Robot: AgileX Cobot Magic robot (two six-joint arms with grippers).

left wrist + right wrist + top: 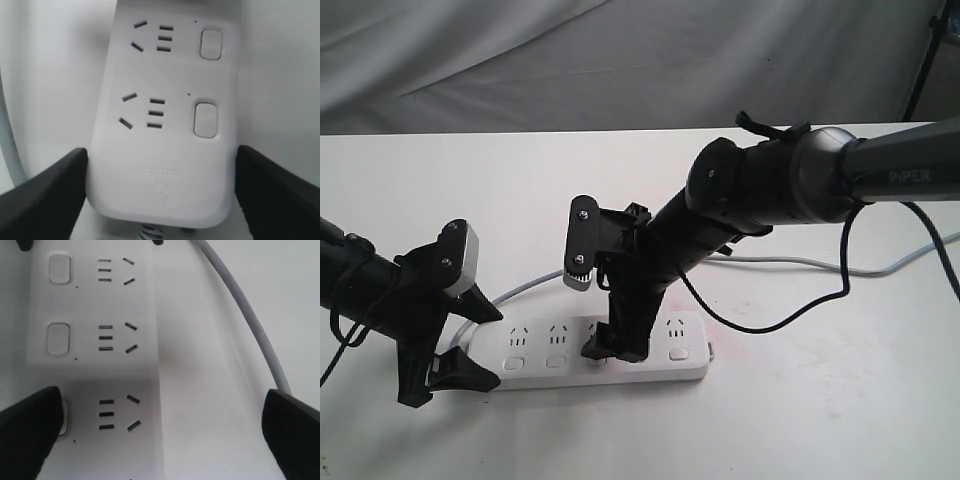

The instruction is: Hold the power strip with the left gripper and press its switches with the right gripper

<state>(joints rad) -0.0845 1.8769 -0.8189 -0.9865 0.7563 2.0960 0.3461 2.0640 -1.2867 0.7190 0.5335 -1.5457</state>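
White surface (820, 410), pale cloth (520, 60) hanging behind it. One strip (542, 349) out there, lying along the near edge, about midway between the side edges. It's a long white bar with rounded ends, and a grey cord (525, 288) runs off its left end and back behind the arms. Two arms on it. The left end effector (492, 346) straddles the strip's left end with a finger pressed to each long side, so it's clamped. Three switches (556, 361) show clear in the exterior view, small white rounded rectangles, one per socket set. The right end effector (618, 350) is down mid-strip, spread wide. One tip sits on a switch, the other over bare surface by the cord.
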